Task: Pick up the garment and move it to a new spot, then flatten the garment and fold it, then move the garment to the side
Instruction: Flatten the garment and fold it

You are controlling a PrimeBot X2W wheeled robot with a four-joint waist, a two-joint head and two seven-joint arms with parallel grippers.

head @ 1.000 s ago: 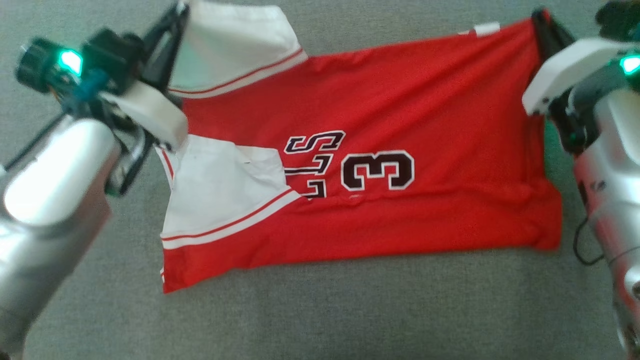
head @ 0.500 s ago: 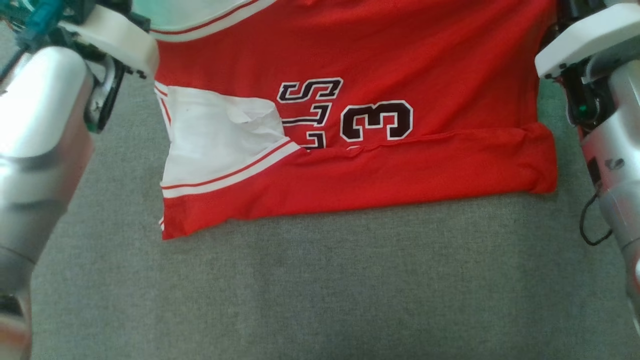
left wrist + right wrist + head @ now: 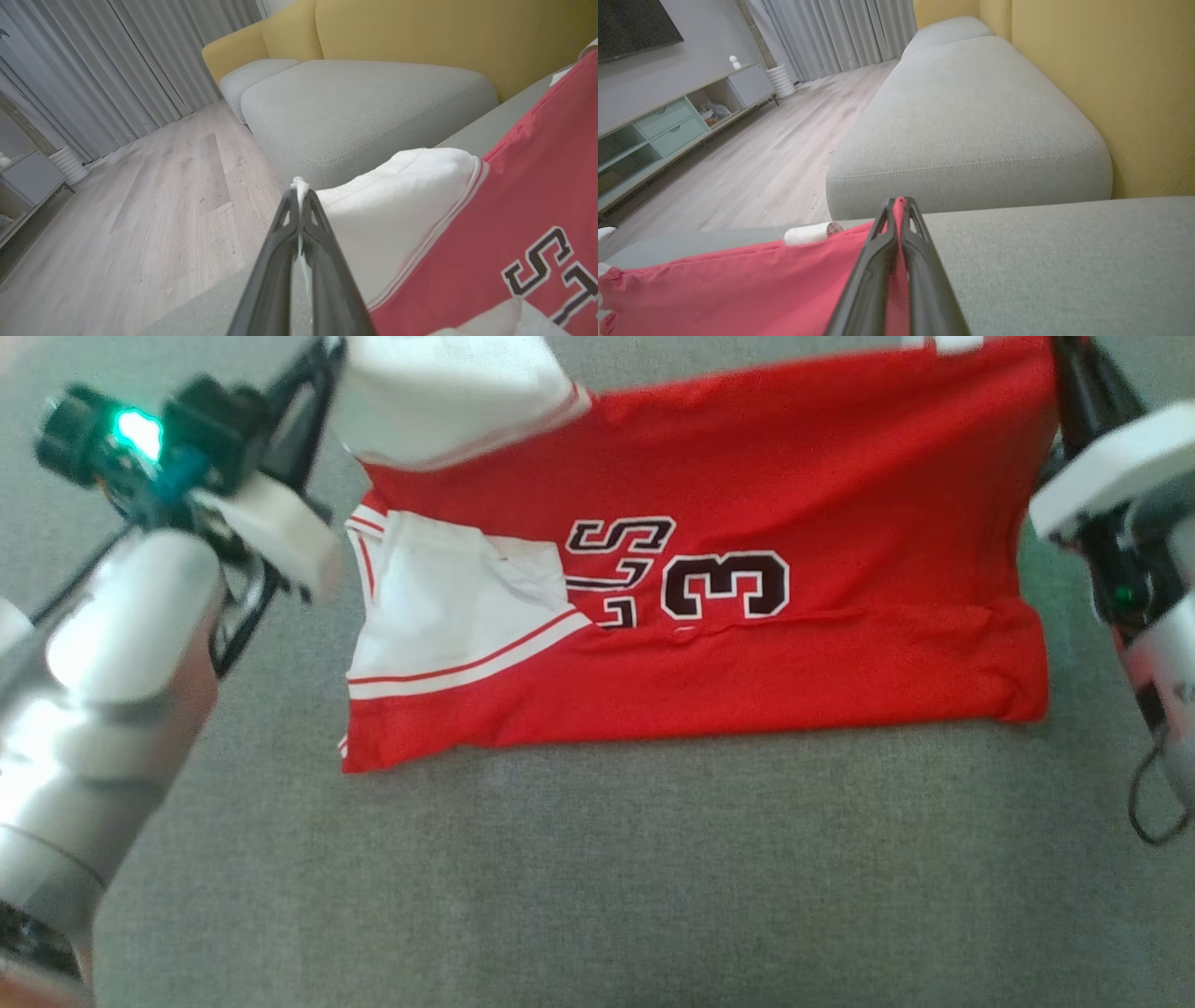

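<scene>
my left claw is clenched on the edge of the white sleeve of the red basketball jersey. in its wrist view the two dark fingers meet, with a sliver of white cloth pinched at the tips. my right claw is clamped just as tight on a red corner of the same jersey. the fabric shows between its closed fingers and runs off to their left.

the jersey's top edge is stretched between the two claws. from there the cloth comes toward me onto the grey sofa seat, where its near part lies folded over. the number 3 and some black lettering face up between the claws. a second white sleeve lies just below the left claw. a small white label sits at the jersey's edge, left of the right claw's tips.

past the left claw's tips i see another grey cushion and the yellow backrest. the wood floor and grey curtains are off to the left. far left of the right claw stands a low tv cabinet.
</scene>
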